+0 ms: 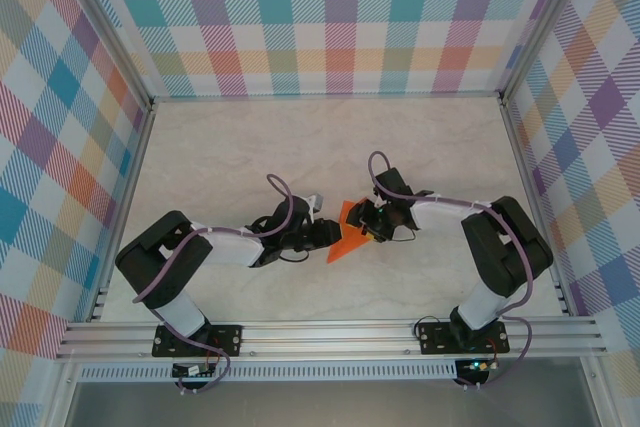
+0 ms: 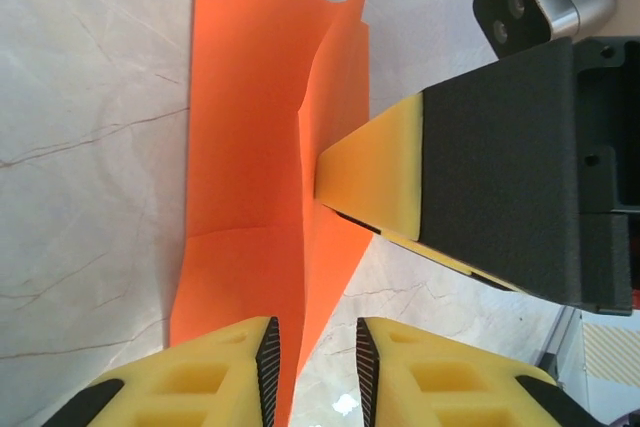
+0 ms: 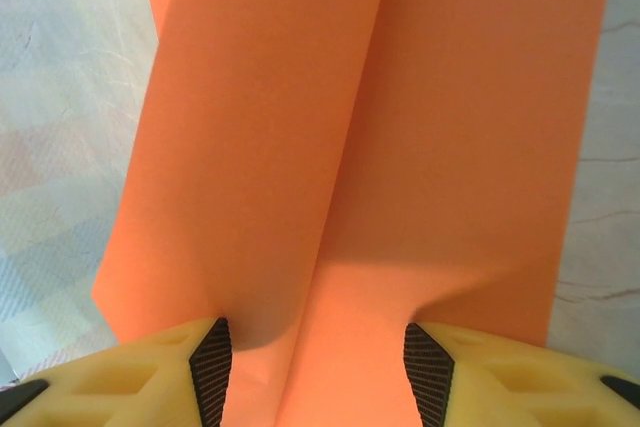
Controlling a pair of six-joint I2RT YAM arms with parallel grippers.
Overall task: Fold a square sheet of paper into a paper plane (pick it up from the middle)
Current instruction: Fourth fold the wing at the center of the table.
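The square sheet of paper (image 1: 343, 239) is folded into an orange triangle with a centre crease, a rough paper plane shape, and lies mid-table between both grippers. In the left wrist view the paper (image 2: 250, 147) has one flap standing up. That flap's edge runs between the open jaws of my left gripper (image 2: 315, 342), close to the left pad and with a gap to the right one. My left gripper (image 1: 325, 234) is at the paper's left side. My right gripper (image 1: 372, 227) is at its right side, and its yellow fingers (image 2: 385, 162) are close to the fold. My right gripper (image 3: 315, 347) is partly open, straddling the crease of the paper (image 3: 380, 127).
The marble-patterned tabletop (image 1: 250, 147) is walled by checked panels at the back and on both sides. An aluminium rail (image 1: 330, 332) carrying the arm bases runs along the near edge. The two arms nearly meet at the paper, so there is little room between them.
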